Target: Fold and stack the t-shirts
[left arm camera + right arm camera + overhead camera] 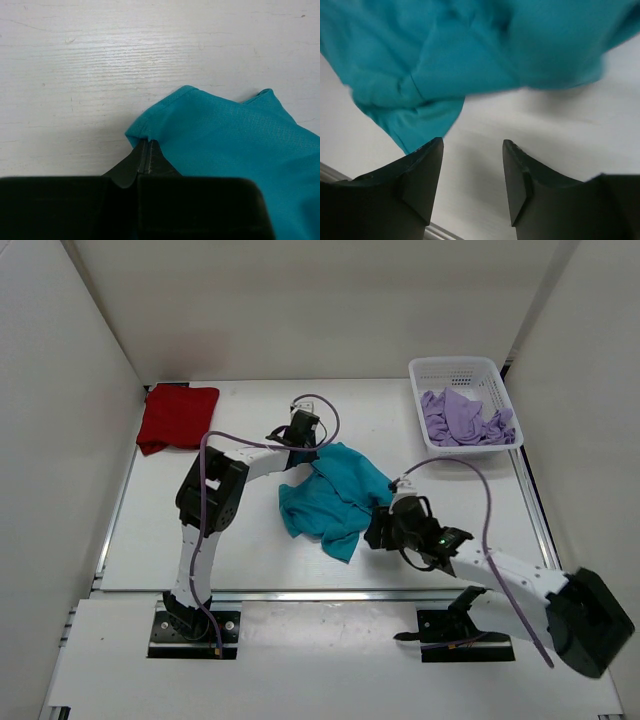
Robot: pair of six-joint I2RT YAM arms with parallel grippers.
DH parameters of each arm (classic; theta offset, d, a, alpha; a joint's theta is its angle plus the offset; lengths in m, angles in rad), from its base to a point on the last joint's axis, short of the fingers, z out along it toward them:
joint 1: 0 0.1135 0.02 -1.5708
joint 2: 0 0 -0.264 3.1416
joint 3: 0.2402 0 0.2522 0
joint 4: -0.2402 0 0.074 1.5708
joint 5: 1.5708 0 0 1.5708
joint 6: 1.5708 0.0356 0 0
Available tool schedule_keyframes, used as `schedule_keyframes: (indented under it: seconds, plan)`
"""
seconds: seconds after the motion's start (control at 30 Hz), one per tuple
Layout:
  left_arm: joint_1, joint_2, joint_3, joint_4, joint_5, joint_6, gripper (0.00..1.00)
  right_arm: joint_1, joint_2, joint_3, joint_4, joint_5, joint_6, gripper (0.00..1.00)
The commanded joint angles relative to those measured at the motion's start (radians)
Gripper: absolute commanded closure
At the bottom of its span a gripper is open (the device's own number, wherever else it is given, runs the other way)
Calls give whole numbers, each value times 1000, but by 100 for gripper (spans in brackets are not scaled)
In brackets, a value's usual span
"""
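A crumpled teal-blue shirt [335, 498] lies in the middle of the table. My left gripper [305, 445] is shut on its far left edge; in the left wrist view the closed fingertips [145, 145] pinch a fold of the teal cloth [225, 135]. My right gripper [378, 530] is open and empty just right of the shirt's near corner, above bare table; in the right wrist view [472, 145] the teal cloth [470, 55] hangs just beyond the fingertips. A folded deep red shirt [177, 417] lies at the far left. A pale lavender shirt [465, 418] is bunched in the basket.
A white mesh basket [455, 370] stands at the far right corner. White walls enclose the table on three sides. A metal rail [320, 592] runs along the table's near edge, in front of the arm bases.
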Motion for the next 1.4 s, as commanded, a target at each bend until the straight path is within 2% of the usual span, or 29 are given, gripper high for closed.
schedule_keyframes:
  seconds: [0.0, 0.13, 0.27, 0.37, 0.43, 0.47, 0.5, 0.57, 0.73, 0.83, 0.93, 1.03, 1.13, 1.23, 1.27, 1.33, 1.37]
  plan:
    - [-1, -62, -13, 38, -34, 9, 100, 73, 134, 23, 100, -63, -3, 50]
    - [-1, -116, -40, 73, -28, 20, 100, 110, 261, 58, 177, -53, 18, 45]
    - [5, -165, -91, 101, -18, 20, 100, 130, 350, 58, 218, -56, 43, 48]
    - [17, -214, -114, 99, -1, 14, 100, 151, 421, 63, 269, -70, 49, 65]
    - [23, -246, -128, 82, 10, 19, 100, 157, 453, 89, 263, -70, 44, 83]
    - [23, -275, -138, 79, 16, 22, 100, 154, 456, 103, 249, -70, 44, 97]
    - [32, -291, -149, 81, 18, 26, 100, 151, 441, 115, 239, -54, 44, 100]
    - [36, -349, -166, 55, 47, 22, 100, 151, 382, 143, 184, -13, 21, 100]
    - [60, -532, -195, 6, 88, -3, 100, 105, 83, 241, -35, 49, -52, 100]
    - [72, -665, -186, -45, 97, -9, 100, 70, -49, 351, -181, 82, -98, 100]
    - [97, -791, -148, -126, 94, -3, 100, 50, -99, 540, -321, 121, -146, 99]
    - [173, -912, -100, -198, 149, -21, 100, 67, -70, 773, -418, 157, -186, 100]
    - [270, -1024, -41, -281, 229, -35, 100, 146, 2, 1047, -487, 222, -255, 100]
    - [420, -1085, 21, -355, 261, -29, 100, 183, 68, 1220, -518, 299, -308, 100]
    - [448, -1090, 33, -359, 271, -24, 100, 182, 99, 1248, -509, 297, -313, 100]
    - [479, -1113, 44, -387, 280, -17, 100, 87, 140, 1302, -470, 250, -332, 100]
    - [470, -1119, 43, -395, 269, -9, 100, 44, 172, 1310, -470, 160, -324, 100]
